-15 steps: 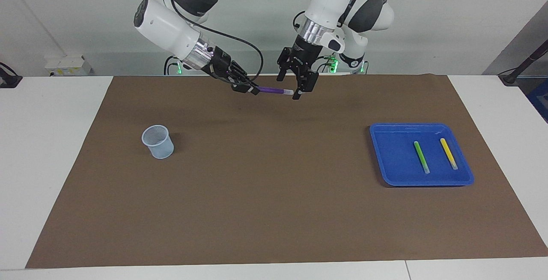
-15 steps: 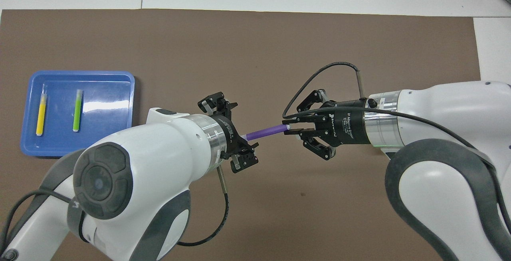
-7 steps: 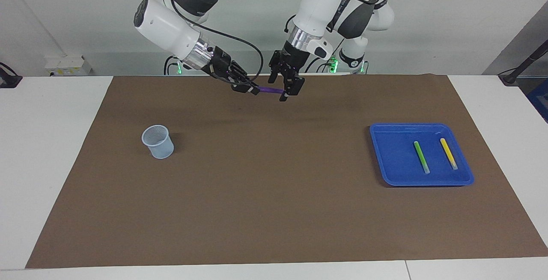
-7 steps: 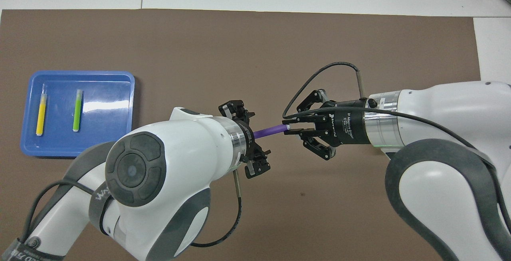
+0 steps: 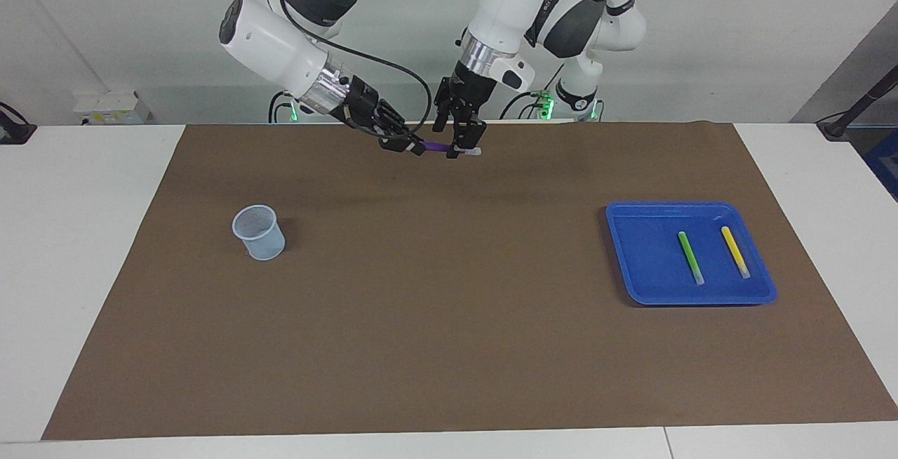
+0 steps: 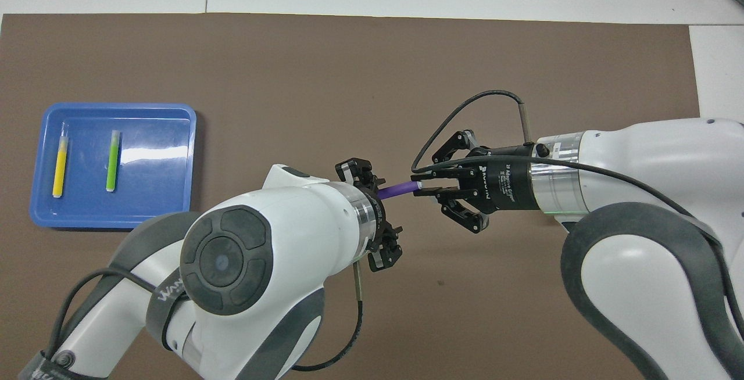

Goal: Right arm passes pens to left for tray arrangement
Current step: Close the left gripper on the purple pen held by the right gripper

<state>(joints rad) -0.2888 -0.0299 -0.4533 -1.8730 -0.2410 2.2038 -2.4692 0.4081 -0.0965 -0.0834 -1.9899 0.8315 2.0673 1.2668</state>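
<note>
Over the mat, right hand (image 5: pixel 414 147) grips purple pen (image 5: pixel 438 147); left hand (image 5: pixel 463 144) straddles it, fingers parted overhead.

Tray (image 5: pixel 649 295): glossy blue plastic, glare patch on its floor. Mat (image 5: pixel 449 347): matt brown, cloth-like, slight ripple at one edge. Surface (image 5: pixel 91 234): smooth white, low sheen. Cup (image 5: pixel 259 233): translucent pale plastic. Arm shells (image 6: pixel 279 235): glossy white plastic; wrist rings (image 6: pixel 549 179) bright metal. Tools (image 6: pixel 427 188): matt black.
</note>
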